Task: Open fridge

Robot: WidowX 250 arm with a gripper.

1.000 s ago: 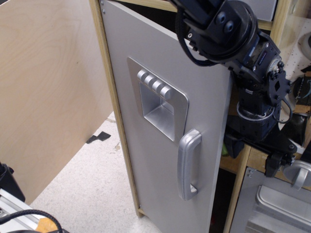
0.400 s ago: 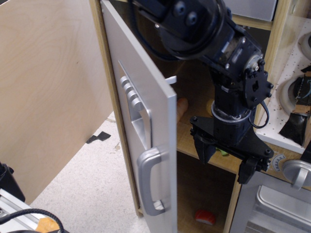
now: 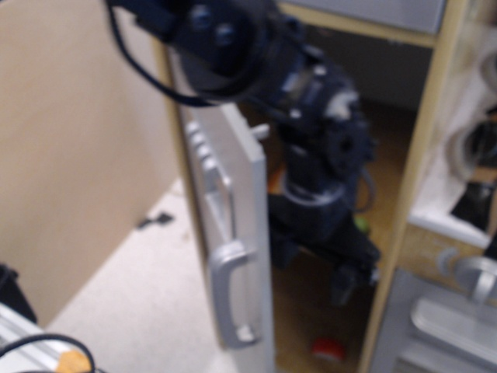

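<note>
Fridge (image 3: pixel 233 233): one, door swung wide
Door handle (image 3: pixel 225 291): one
Robot arm (image 3: pixel 311 155): one
Red item (image 3: pixel 326 350) on the cabinet floor: one
Oven door (image 3: pixel 443 326): one

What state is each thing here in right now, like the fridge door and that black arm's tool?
fridge door: swung wide open, edge toward the camera
door handle: free, nothing gripping it
tool: inside the fridge opening; too blurred to tell open or shut
red item: lying on the fridge floor

A plywood wall (image 3: pixel 74 148) is standing at the left, and a speckled light floor (image 3: pixel 144 299) is lying below it.
</note>
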